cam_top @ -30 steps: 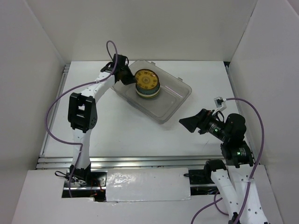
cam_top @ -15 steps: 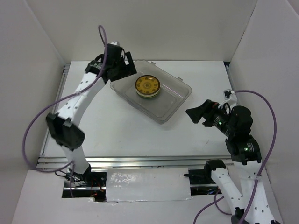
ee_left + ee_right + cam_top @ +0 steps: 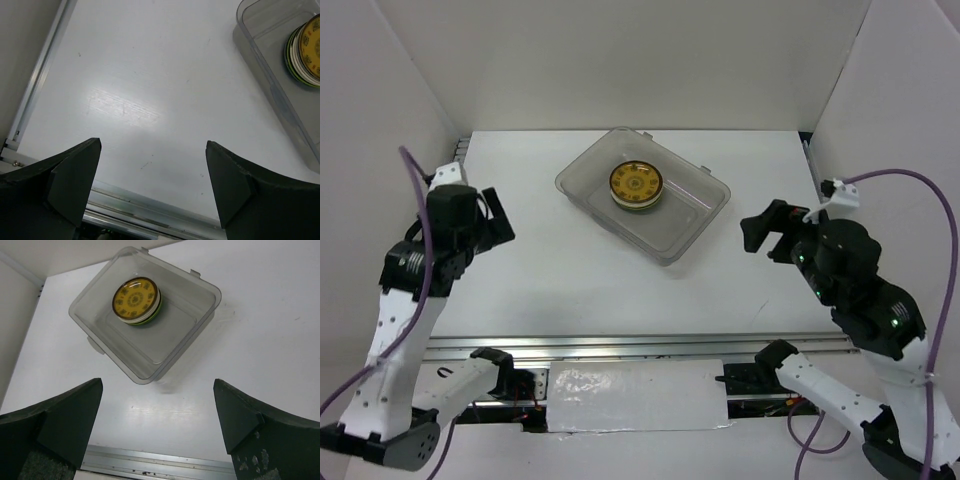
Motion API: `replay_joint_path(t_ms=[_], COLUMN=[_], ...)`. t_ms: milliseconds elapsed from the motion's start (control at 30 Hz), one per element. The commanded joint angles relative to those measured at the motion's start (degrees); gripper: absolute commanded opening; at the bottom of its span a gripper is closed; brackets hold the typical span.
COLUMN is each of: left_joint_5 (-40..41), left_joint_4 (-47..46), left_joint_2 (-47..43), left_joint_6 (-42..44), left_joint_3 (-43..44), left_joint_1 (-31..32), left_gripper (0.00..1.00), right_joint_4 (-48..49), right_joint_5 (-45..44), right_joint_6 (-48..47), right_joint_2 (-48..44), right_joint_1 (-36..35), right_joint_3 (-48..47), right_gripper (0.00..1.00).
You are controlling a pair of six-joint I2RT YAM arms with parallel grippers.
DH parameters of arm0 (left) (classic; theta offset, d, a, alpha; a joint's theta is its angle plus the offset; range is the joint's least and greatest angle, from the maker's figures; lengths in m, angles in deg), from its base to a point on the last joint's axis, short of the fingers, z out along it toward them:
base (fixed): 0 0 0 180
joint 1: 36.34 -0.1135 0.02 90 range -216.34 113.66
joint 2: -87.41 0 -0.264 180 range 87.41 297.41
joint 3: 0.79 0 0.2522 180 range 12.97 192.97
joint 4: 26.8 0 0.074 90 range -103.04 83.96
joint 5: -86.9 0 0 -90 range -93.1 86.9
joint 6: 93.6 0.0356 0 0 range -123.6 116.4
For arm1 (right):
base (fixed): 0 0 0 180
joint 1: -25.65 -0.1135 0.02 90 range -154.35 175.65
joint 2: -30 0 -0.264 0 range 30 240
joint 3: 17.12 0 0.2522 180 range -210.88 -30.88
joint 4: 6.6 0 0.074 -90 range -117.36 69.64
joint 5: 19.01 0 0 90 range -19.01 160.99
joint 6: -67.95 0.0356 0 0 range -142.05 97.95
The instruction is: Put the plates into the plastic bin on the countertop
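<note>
Nearest to us, the metal rail (image 3: 620, 345) runs along the front edge of the white counter (image 3: 570, 270). Just beyond it, on the left side, we see the left gripper (image 3: 152, 145) held above the counter with its two dark fingers spread wide and only bare surface between them. It is well apart from the plastic bin (image 3: 685, 225), whose near corner shows only at the upper right of the left wrist view. On the right side, the right gripper (image 3: 158, 382) hangs in the same way, its fingers parted with nothing in their grasp. It points toward the bin from the near right and does not touch it.

Farther back, the clear greyish bin rests flat on the middle of the counter, turned at an angle so that one rounded corner points toward us. Inside it, toward the far left, the plates (image 3: 636, 185) sit in a single neat stack. A golden-brown patterned plate (image 3: 135, 299) lies on top, and a lime green edge (image 3: 146, 321) peeks out beneath it. How many plates the stack holds, we cannot tell.
</note>
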Motion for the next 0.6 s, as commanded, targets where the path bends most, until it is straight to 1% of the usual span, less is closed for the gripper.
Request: replay_joint_path(t_ms=[0,33,100,200,333,433,567], left_joint_5=[0.64,-0.59,-1.57,0.53,1.85,2.65,1.34], left_joint_4=[2.50,2.94,4.87,7.34,7.69,9.54,10.16], left_joint_2=[-8.83,-12.25,-16.04,-19.04,-25.97,-26.69,-26.08], left_joint_6=[1.44,1.70,1.61,1.17,-0.84,-1.73,-1.82], left_joint_3=[-0.81,-1.59,-2.13,-2.74,-3.97,-2.48,-2.39], left_joint_1=[-0.47,-0.47,-0.47,-0.47,0.40,0.58,0.58], left_gripper=[0.99,0.99,0.99,0.99,0.99,0.99,0.99], right_joint_4=[-7.93,-8.73,-11.63,-15.40,-18.32,-17.97,-17.18], right_joint_5=[-8.86,-8.51,-9.03,-9.83,-10.35,-9.04,-6.40], right_joint_6=[-0.08,0.19,0.63,1.15,2.29,2.30,2.12], right_joint_2=[-5.30,-6.63,-9.98,-13.84,-17.88,-19.30,-19.74], right_joint_1=[-3.56,-4.70,-5.33,-4.98,-3.75,-2.87,-2.25], right_joint_3=[-2.43,-2.25,-2.08,-2.86,-2.52,-0.85,-0.40], right_gripper=[1.00,1.00,1.00,1.00,1.00,1.00,1.00])
